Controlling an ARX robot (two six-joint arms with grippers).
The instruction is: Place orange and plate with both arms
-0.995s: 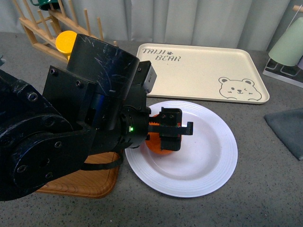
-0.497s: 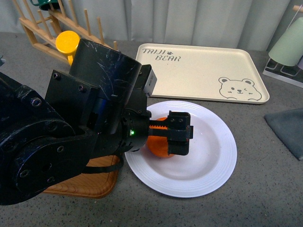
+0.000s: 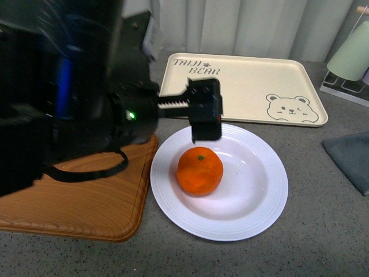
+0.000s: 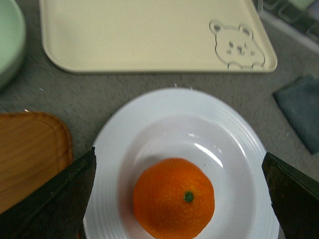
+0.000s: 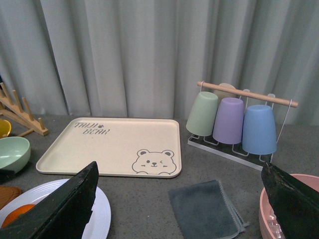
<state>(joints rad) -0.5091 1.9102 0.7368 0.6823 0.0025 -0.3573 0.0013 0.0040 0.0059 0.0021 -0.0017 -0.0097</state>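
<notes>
- The round, bright orange (image 3: 200, 171) has dimpled skin and a small green stem dot facing up. It sits alone in the well of the large round white plate (image 3: 253, 202), whose wide rim is faintly ribbed, a little to my left of the plate's centre.
- My left gripper (image 3: 206, 115) hangs above the plate's far rim, jaws spread wide and holding nothing. In the left wrist view its dark fingers (image 4: 60, 199) stand well clear on either side of the orange.
- Half a second ago those jaws were down around the orange. Now they are lifted away and the fruit rests free on the plate.
- My right gripper (image 5: 177, 204) is released too, its fingers far apart and empty.
- The plate stands on a grey speckled tabletop (image 3: 323, 231), just beside a rounded brown wooden board (image 3: 86, 202).
- A beige rectangular tray with a bear drawing (image 3: 248, 86) lies behind the plate, and a dark grey cloth (image 3: 351, 158) lies to the right.
- A pale grey curtain (image 5: 149, 50) closes the back. In front of it a rack holds upturned green, purple and blue cups (image 5: 232, 119).
</notes>
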